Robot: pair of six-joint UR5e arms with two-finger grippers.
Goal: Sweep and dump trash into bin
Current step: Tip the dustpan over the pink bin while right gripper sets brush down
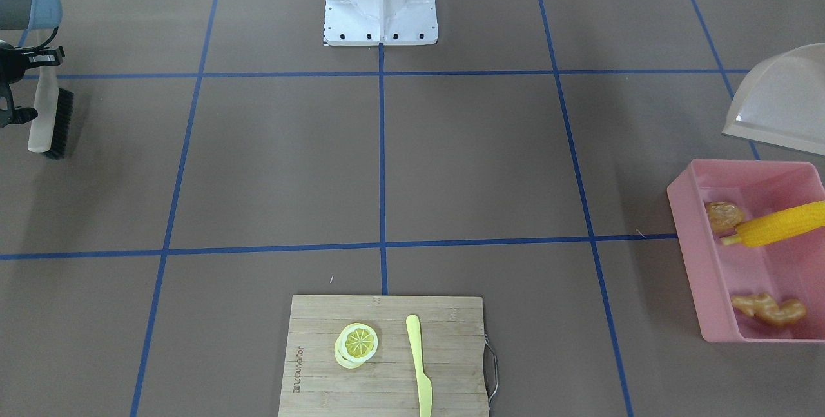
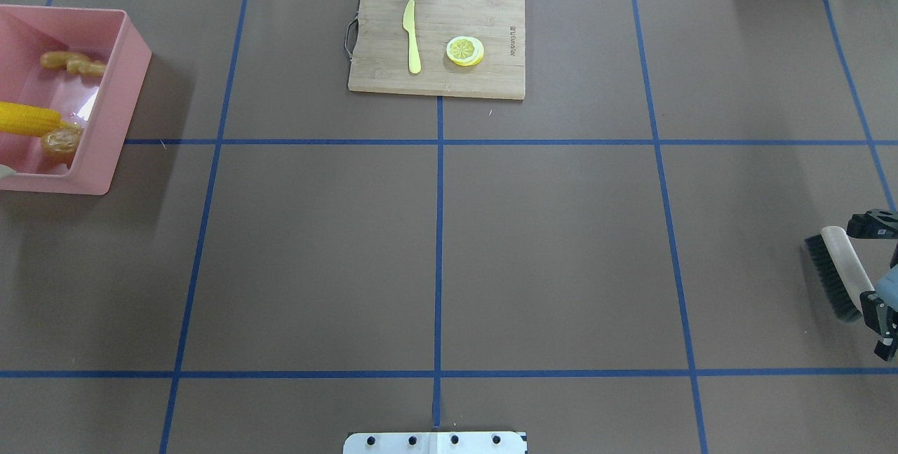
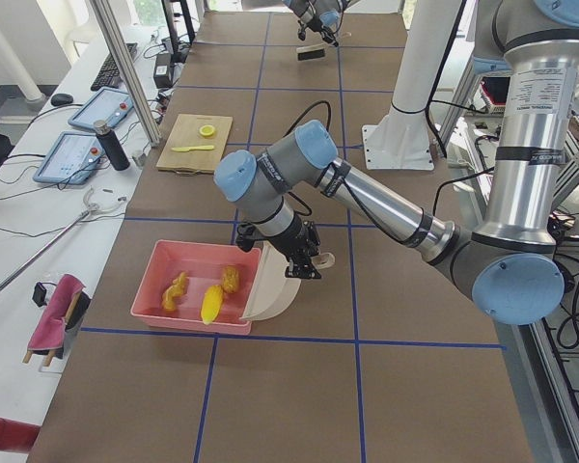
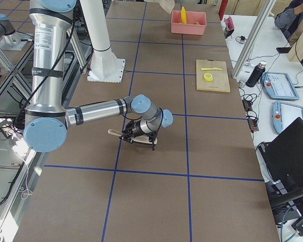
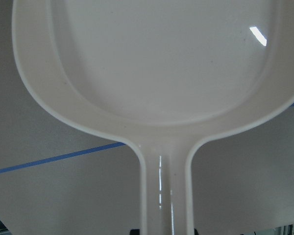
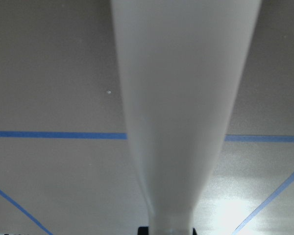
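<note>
The pink bin [image 1: 687,236] stands at the table's left end and also shows in the overhead view [image 2: 119,110]. In it lie the yellow corn cob [image 1: 780,223], the brown potato [image 1: 723,216] and the tan ginger root [image 1: 770,309]. My left gripper [image 3: 304,267] is shut on the handle of the beige dustpan [image 1: 780,101], which is tilted with its mouth at the bin's rim [image 3: 270,289]. The pan looks empty in the left wrist view [image 5: 161,63]. My right gripper [image 2: 866,271] is shut on the handle of a black-bristled brush [image 2: 828,275], low over the table at the far right.
A wooden cutting board [image 2: 477,19] sits at the far middle edge with a lemon slice [image 2: 464,50] and a yellow-green plastic knife [image 2: 412,36] on it. The robot's white base [image 1: 380,1] stands at the near middle. Blue tape lines cross the brown table.
</note>
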